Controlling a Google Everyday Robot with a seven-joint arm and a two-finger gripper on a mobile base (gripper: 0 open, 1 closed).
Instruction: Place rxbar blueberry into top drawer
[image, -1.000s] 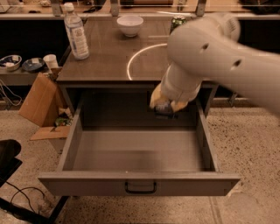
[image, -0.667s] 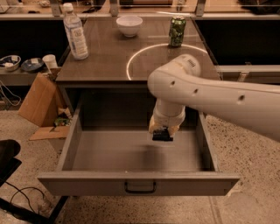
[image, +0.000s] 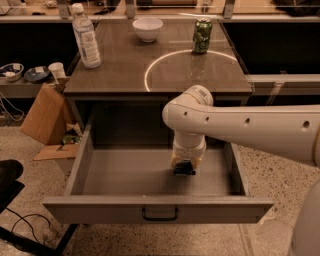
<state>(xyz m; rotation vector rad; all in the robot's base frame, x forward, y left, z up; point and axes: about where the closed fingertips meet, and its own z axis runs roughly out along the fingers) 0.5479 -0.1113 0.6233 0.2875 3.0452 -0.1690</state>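
Low inside the open drawer, my pincer hangs near the floor. I cannot tell its hold. The snack bar is presumably hidden at its tip. I'd release low, then lift straight.

Dim warm lt, gripper in drawer shadow

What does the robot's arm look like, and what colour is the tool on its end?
The arm is creamy white, thick and round like a big tube. It has a smooth rounded joint and a few small dark dots along its side. No cables show. Near the end it turns yellowish, and the tool there is yellowish too, with a small black thing at its tip. The tool hangs inside the open top drawer.
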